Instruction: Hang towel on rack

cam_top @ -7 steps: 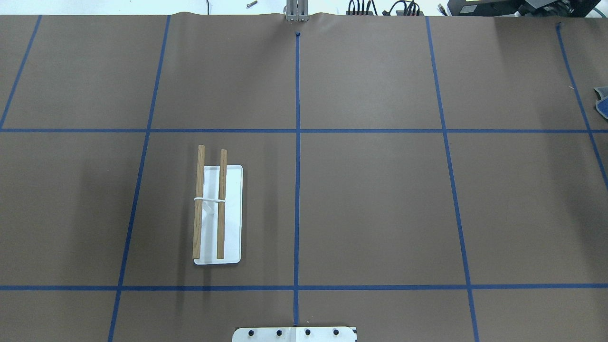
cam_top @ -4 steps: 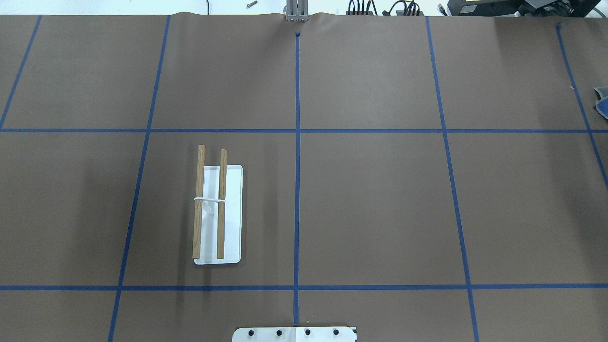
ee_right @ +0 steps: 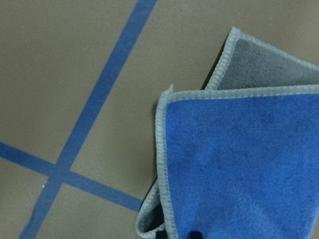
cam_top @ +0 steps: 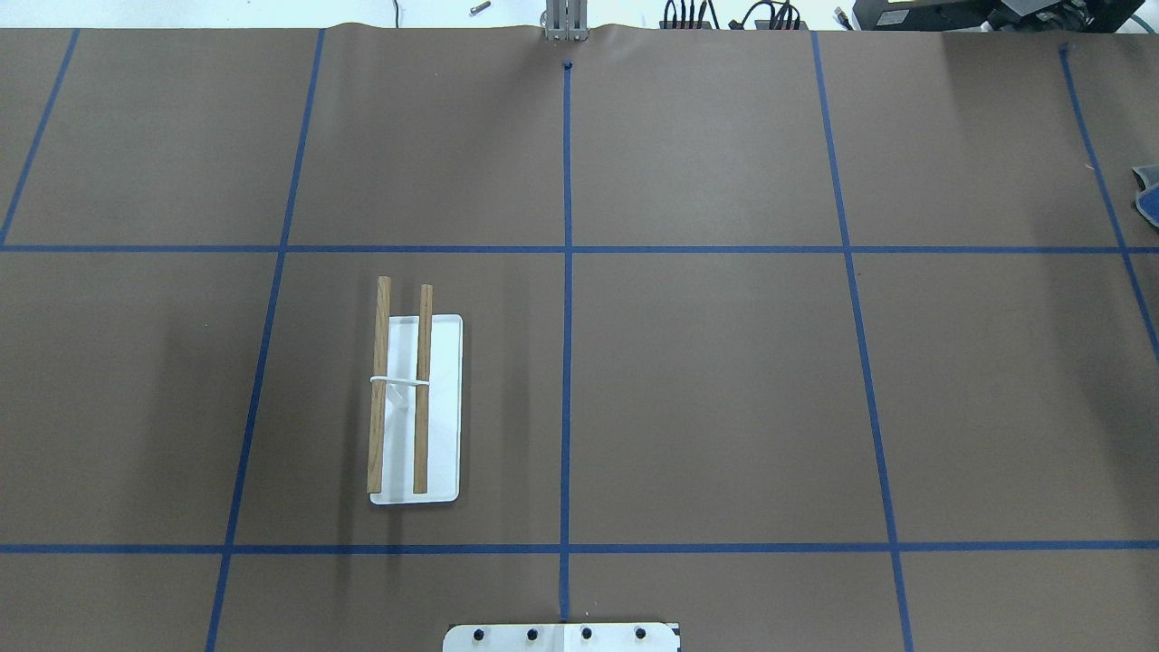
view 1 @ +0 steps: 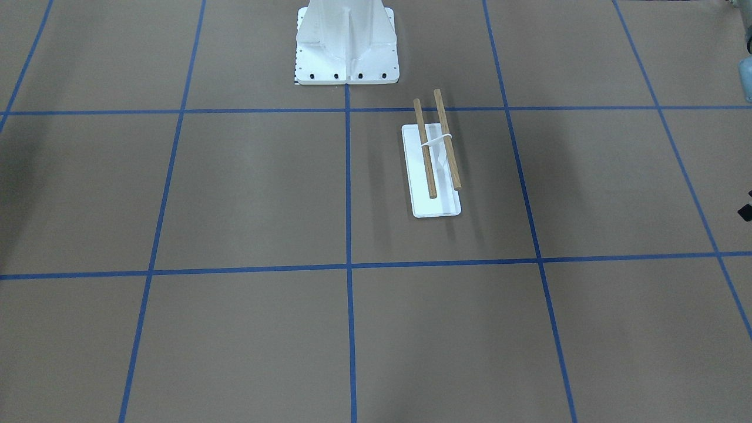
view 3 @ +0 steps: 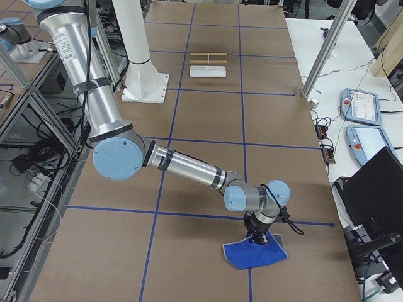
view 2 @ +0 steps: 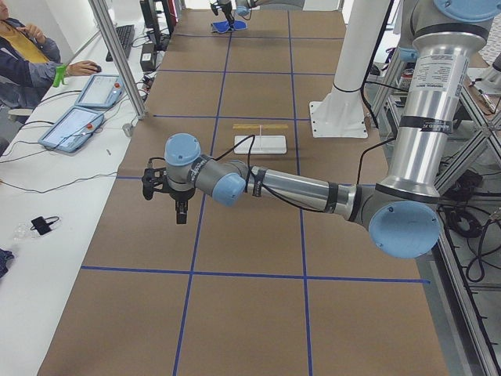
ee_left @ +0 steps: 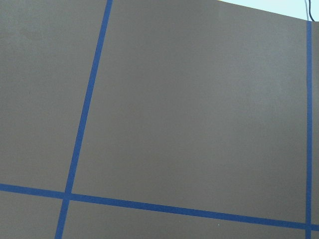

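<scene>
The rack [cam_top: 415, 403], two brown dowels over a white base plate, stands left of the table's middle; it also shows in the front view [view 1: 435, 158]. The blue towel [view 3: 255, 253] lies at the table's far right end, one grey-backed corner folded up [ee_right: 239, 164]. Only a sliver of the towel shows at the overhead view's right edge [cam_top: 1148, 197]. My right gripper [view 3: 257, 239] stands on the towel, its dark fingertips close together at the towel's edge. My left gripper [view 2: 181, 218] hangs above bare table, far from the rack; I cannot tell whether it is open.
The white bolted pedestal [view 1: 346, 53] stands on the near side of the rack. A side table with tablets [view 2: 74, 125], a metal post [view 2: 117, 55] and a seated operator [view 2: 23, 47] lie beyond the table's far edge. A laptop [view 3: 378, 201] sits near the towel's end.
The towel sliver at the overhead view's right edge has not visibly shifted. The rack has not moved.
</scene>
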You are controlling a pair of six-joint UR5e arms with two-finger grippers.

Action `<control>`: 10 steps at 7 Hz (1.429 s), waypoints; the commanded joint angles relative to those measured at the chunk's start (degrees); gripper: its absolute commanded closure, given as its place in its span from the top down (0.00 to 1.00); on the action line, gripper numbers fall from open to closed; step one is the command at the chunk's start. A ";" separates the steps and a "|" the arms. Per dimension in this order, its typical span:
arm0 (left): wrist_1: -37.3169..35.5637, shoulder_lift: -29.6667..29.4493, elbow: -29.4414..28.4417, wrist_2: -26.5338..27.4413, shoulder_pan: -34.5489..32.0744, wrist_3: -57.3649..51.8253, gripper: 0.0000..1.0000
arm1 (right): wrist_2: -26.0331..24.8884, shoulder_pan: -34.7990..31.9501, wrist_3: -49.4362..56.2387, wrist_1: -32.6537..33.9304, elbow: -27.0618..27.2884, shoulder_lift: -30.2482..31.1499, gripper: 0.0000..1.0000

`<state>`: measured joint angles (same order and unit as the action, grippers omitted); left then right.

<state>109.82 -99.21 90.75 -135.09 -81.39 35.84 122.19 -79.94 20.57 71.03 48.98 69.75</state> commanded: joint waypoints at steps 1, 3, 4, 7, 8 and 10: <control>0.04 0.06 -0.05 0.00 0.00 0.02 0.98 | 0.06 0.04 0.00 0.07 0.24 -0.23 0.00; 0.04 -0.11 0.04 0.00 0.00 0.19 0.98 | 0.24 -1.17 -0.09 0.59 1.37 -0.76 0.00; 0.04 -0.11 0.04 0.00 0.00 0.72 0.98 | 1.02 -2.66 -0.78 0.95 2.51 -0.85 0.00; 8.62 -2.55 -0.92 -3.15 2.18 14.45 0.98 | 6.65 -5.32 -12.66 24.48 27.37 0.38 0.00; 11.79 -4.83 -1.10 -3.08 4.63 21.48 0.98 | 6.66 -4.10 -21.18 35.64 39.58 -0.31 0.00; 16.98 -10.20 -1.10 -2.55 11.13 33.37 0.98 | 6.66 4.30 -43.99 47.93 58.70 -2.32 0.00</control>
<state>123.75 -106.41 89.54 -137.85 -73.99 62.20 128.82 -80.61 -9.11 111.82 96.47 68.88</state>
